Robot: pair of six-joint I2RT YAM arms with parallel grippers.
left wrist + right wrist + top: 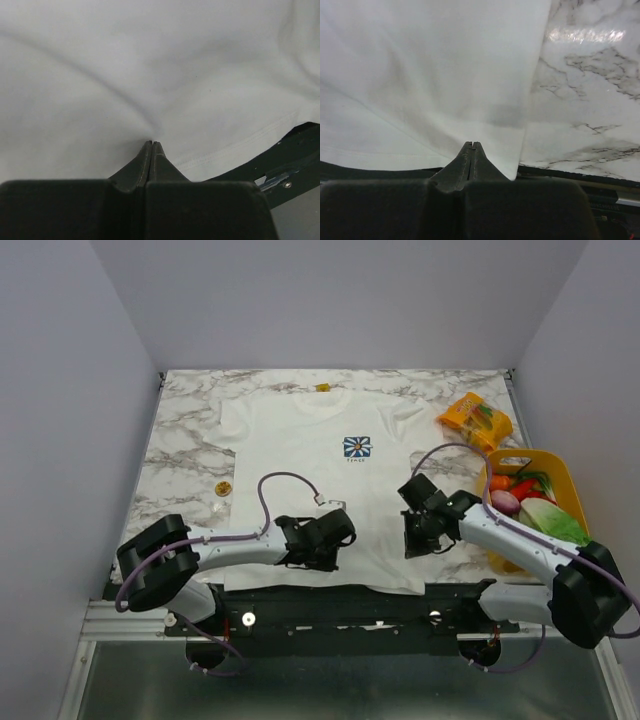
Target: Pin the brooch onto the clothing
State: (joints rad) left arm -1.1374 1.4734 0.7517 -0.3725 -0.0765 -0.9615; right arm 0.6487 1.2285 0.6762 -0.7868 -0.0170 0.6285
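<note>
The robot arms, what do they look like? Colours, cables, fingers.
The left arm and right arm both have pale grey-white links with bulky black joints. A thin purple cable loops along each. The left gripper and right gripper are matte black, with flat fingers tapering to thin wedge tips. No markings are visible.

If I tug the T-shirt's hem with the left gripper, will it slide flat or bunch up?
Likely floppy: the T-shirt shows creases running to the left gripper, so it should bunch rather than slide as one sheet. It looks thin and light; on the glossy marble table it may slip easily.
</note>
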